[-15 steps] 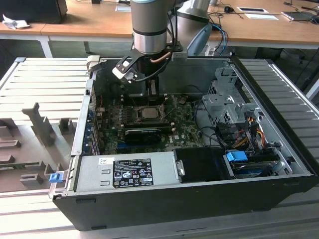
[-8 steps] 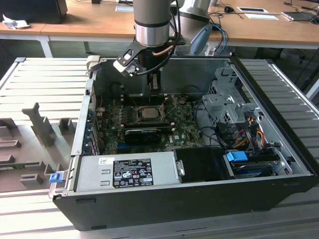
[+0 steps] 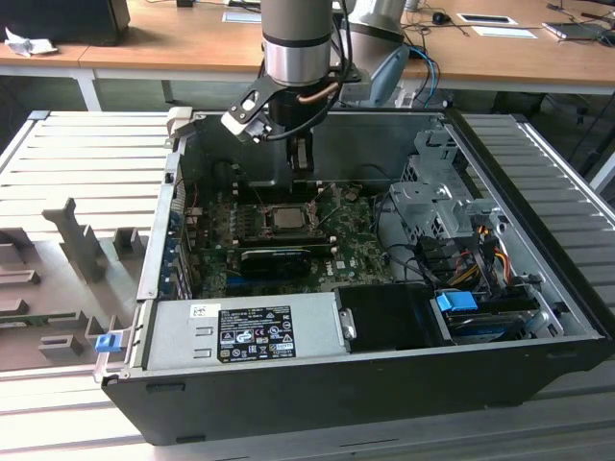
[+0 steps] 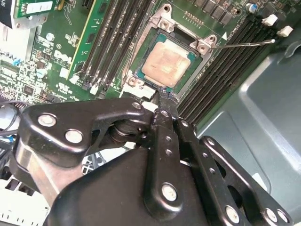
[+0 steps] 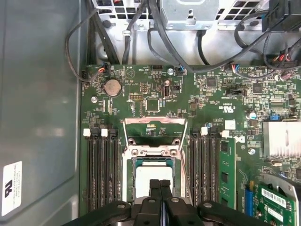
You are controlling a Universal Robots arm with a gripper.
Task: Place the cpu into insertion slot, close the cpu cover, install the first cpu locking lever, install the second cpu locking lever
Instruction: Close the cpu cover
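Tool (image 4: 159,104) near pale beige cpu (image 4: 167,66)

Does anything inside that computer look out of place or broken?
Nothing looks broken. The cpu lies flat in the insertion slot, but the cpu cover stands tilted up and open, and a thin metal lever sticks out sideways, not latched.

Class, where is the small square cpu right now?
In the second wrist view, the pale silvery-beige square cpu sits in the dark square insertion slot, between the long black memory slots, just beyond the black gripper.
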